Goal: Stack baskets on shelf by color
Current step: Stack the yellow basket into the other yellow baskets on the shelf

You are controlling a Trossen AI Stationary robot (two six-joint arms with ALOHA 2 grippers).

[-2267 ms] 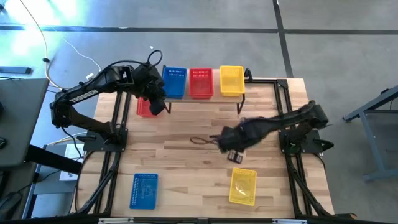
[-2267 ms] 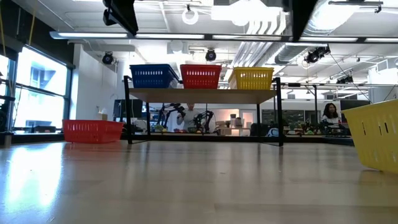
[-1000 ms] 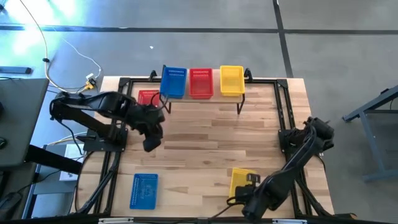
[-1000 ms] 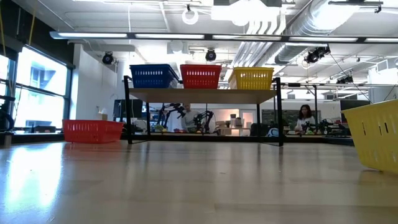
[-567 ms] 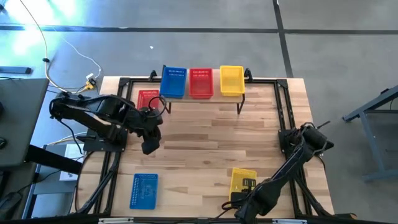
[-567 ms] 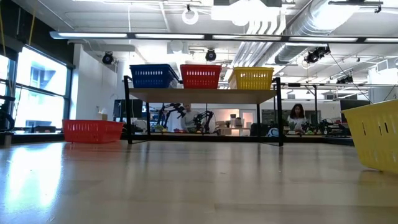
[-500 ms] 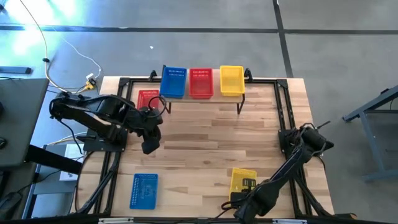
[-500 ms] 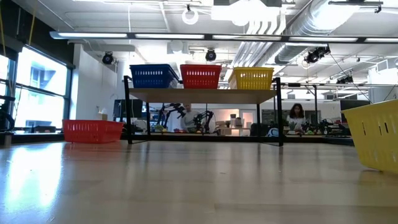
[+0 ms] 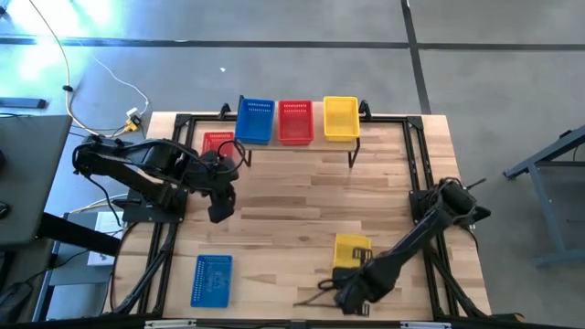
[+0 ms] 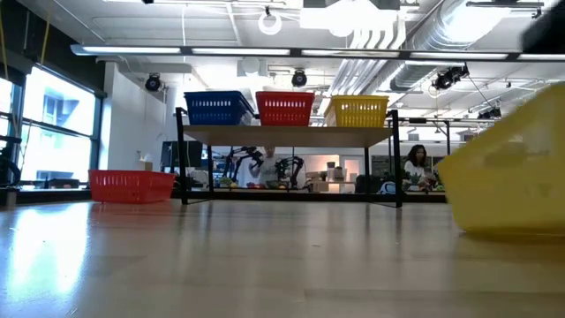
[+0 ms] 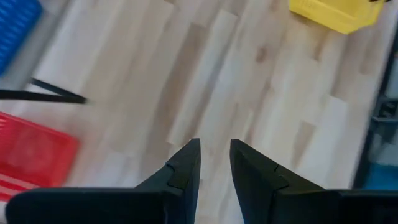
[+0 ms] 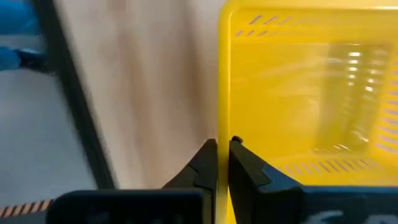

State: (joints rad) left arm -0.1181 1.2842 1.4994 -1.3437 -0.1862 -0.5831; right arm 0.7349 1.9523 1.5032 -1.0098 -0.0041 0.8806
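Observation:
On the shelf (image 9: 297, 144) at the table's far edge stand a blue basket (image 9: 255, 121), a red basket (image 9: 294, 122) and a yellow basket (image 9: 341, 118), side by side. Another red basket (image 9: 218, 143) sits on the table at the shelf's left end. A blue basket (image 9: 212, 279) lies near the front left. My right gripper (image 9: 352, 283) is shut on a second yellow basket (image 9: 352, 249) at the front right. My left gripper (image 9: 218, 208) hangs open over bare wood in front of the red basket, with nothing between its fingers. My right gripper pinches the rim of one wall (image 12: 221, 118) of the yellow basket, one finger (image 12: 245, 165) inside and the other outside. The fingers come from above, pointing down, at the basket's near end. In the low view the basket (image 10: 508, 177) sits tilted, one end raised.
Black frame rails (image 9: 169, 238) run along the table's left and right sides. The middle of the tabletop (image 9: 302, 206) is bare wood. Beyond the shelf the low view shows a room with a person (image 10: 413, 168) far back.
The yellow basket at the front right has shifted a little toward the far edge and the table's left, and has tipped up at one end, with my right gripper on it. My right gripper has come down and toward the near edge.

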